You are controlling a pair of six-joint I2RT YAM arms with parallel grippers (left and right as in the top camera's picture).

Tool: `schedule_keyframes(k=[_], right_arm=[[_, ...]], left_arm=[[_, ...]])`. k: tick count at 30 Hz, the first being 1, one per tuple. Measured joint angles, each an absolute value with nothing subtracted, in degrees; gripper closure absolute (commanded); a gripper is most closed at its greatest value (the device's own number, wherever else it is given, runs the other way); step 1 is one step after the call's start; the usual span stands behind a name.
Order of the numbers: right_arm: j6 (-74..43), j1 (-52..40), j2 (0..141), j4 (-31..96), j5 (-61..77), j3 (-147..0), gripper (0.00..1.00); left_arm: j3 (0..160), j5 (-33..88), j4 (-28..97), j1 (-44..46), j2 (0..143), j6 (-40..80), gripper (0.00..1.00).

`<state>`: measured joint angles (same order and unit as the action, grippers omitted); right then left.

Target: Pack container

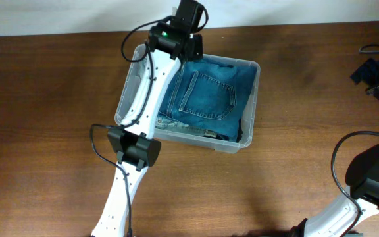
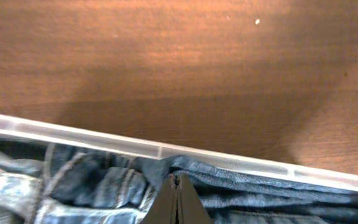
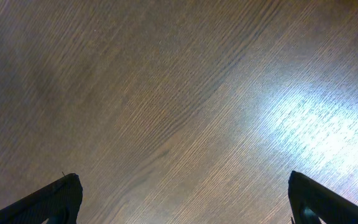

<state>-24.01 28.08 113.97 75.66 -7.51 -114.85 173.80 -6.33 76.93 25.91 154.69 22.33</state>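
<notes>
The clear plastic container [image 1: 254, 99] stands at the middle back of the wooden table with folded blue jeans [image 1: 206, 95] inside it. My left arm reaches over the container's left side, and its gripper [image 1: 188, 29] is at the far rim. In the left wrist view the left gripper [image 2: 176, 178] is shut, with its tips against the denim [image 2: 104, 186] just inside the rim [image 2: 135, 148]. No cloth shows between the fingers. My right gripper [image 3: 182, 193] is open and empty above bare table. Its arm [image 1: 374, 174] is at the front right.
My dark right gripper with its cable is at the table's right edge. A pale wall strip [image 1: 45, 16] runs behind the table's far edge. The left arm's black cable [image 1: 97, 141] loops out to the left of the container.
</notes>
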Motion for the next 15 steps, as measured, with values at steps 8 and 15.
schedule_keyframes(k=[8,15], right_arm=[[-23.99,28.08,113.97,75.66,-7.51,-114.85,0.02],[-23.99,28.08,113.97,75.68,-7.51,-114.85,0.02]], left_arm=[[173.82,-6.17,77.12,26.57,157.32,22.33,0.99],[174.41,-6.15,78.37,26.65,158.3,22.33,0.99]])
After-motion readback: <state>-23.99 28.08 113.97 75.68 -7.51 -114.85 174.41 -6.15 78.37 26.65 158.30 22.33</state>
